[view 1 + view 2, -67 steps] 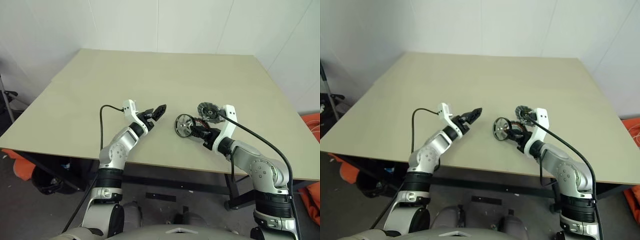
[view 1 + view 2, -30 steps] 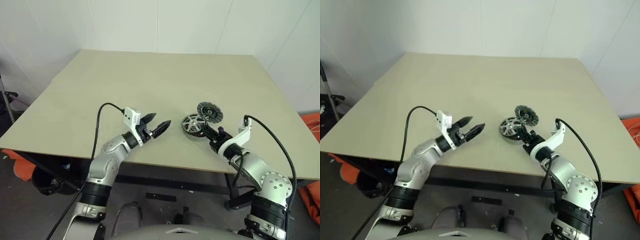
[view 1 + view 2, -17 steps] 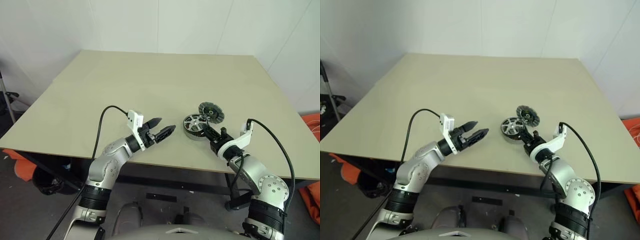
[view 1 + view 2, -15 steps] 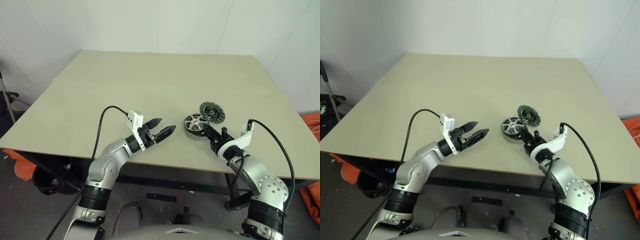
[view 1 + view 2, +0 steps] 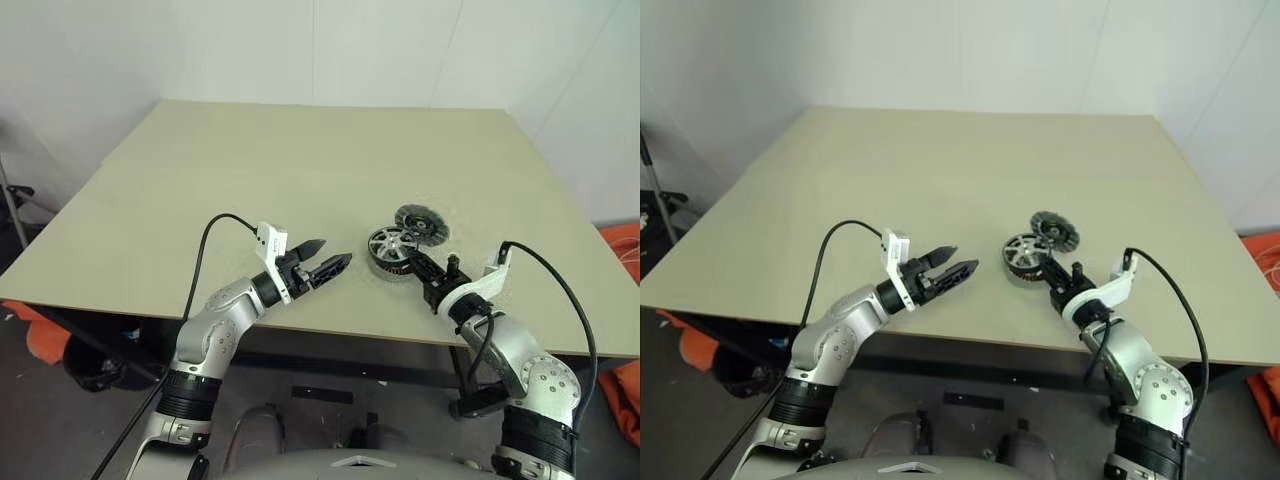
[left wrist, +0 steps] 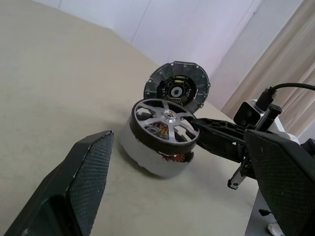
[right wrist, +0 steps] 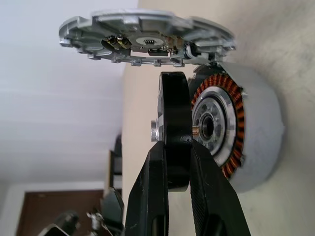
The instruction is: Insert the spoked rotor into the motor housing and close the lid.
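My right gripper (image 7: 178, 152) is shut on the black rim of the spoked rotor (image 7: 174, 110). It holds the rotor face-up just over the motor housing (image 7: 253, 142), with the shaft at the central hole inside the copper windings. In the left wrist view the rotor (image 6: 165, 123) sits slightly tilted on the grey housing (image 6: 145, 155). The lid (image 6: 177, 88) stands tilted on its edge right behind the housing. My left gripper (image 5: 335, 252) hovers open over the table to the left of the housing, pointing at it, with nothing between its fingers.
The parts sit near the front right of a beige table (image 5: 250, 160). The table's front edge runs just under both wrists. An orange object (image 5: 622, 240) lies on the floor past the right side.
The right gripper has turned the rotor from upright beside the housing to face-up over it, and rolled it a little flatter in the last second. The left gripper has moved nearer the table's front edge.
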`<state>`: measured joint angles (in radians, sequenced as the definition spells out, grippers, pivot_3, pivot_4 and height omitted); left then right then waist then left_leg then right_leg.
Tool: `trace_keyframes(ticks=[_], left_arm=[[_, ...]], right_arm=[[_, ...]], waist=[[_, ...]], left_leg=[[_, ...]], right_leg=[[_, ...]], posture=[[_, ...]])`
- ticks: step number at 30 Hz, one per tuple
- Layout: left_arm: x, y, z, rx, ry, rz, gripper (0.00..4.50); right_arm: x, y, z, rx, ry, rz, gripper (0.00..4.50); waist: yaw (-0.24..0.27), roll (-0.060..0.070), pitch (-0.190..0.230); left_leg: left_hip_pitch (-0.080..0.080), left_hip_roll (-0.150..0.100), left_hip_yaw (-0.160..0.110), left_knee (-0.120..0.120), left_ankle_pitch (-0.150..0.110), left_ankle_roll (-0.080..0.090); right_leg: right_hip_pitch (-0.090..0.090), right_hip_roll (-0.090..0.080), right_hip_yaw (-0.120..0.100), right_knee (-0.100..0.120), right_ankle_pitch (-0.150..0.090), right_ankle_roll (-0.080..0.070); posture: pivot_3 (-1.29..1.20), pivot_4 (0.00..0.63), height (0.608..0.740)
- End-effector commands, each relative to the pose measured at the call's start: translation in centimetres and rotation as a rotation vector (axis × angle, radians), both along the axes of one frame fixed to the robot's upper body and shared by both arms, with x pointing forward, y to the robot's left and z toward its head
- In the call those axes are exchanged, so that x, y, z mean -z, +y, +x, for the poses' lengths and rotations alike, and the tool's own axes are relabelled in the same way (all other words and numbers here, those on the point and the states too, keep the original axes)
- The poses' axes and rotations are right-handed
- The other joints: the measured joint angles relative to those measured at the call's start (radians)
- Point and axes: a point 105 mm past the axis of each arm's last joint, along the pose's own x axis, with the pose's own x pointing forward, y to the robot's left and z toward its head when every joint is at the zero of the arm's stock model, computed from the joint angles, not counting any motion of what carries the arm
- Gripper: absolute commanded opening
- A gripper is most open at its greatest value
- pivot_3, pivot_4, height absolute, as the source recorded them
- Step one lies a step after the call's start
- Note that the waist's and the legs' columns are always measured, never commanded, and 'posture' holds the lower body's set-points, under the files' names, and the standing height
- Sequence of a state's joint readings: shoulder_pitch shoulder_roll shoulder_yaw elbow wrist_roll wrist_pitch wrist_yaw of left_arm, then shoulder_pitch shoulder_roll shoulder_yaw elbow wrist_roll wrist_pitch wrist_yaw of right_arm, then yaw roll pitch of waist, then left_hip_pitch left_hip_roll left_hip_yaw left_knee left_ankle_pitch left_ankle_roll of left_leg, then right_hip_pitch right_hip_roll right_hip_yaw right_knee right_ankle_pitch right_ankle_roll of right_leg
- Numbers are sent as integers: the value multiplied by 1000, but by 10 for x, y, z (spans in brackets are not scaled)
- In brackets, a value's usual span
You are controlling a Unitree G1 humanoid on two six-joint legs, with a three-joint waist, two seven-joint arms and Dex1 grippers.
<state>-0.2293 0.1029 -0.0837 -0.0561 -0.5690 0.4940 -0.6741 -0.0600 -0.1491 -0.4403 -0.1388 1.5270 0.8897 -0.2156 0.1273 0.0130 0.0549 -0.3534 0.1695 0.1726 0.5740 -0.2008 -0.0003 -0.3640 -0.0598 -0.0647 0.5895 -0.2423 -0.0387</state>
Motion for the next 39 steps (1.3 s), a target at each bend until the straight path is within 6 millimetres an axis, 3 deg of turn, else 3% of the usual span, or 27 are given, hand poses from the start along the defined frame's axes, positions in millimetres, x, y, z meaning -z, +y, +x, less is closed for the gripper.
trace_keyframes(ticks=[1,7,22,39], left_arm=[[-13,-2,-2,21,-45,-24,4500],[-12,-2,-2,21,-41,-23,4500],[-13,-3,-2,28,-41,-24,4500],[-13,-3,-2,29,-40,-26,4500]], right_arm=[[-26,18,1,-95,-125,-61,284],[-31,20,2,-115,-155,-47,284],[-17,-13,6,38,-104,-16,284],[-11,0,4,18,-78,5,284]], waist=[[-4,0,0],[-4,0,0],[-4,0,0],[-4,0,0]], left_leg=[[0,0,0,0,0,0],[0,0,0,0,0,0],[-1,0,0,0,0,0],[-1,0,1,0,0,0]], right_leg=[[0,0,0,0,0,0],[-1,0,0,0,-1,-2],[-1,0,0,0,-2,-4],[-1,0,0,0,-2,-4]], posture=[[0,0,740],[0,0,740],[0,0,740],[0,0,740]])
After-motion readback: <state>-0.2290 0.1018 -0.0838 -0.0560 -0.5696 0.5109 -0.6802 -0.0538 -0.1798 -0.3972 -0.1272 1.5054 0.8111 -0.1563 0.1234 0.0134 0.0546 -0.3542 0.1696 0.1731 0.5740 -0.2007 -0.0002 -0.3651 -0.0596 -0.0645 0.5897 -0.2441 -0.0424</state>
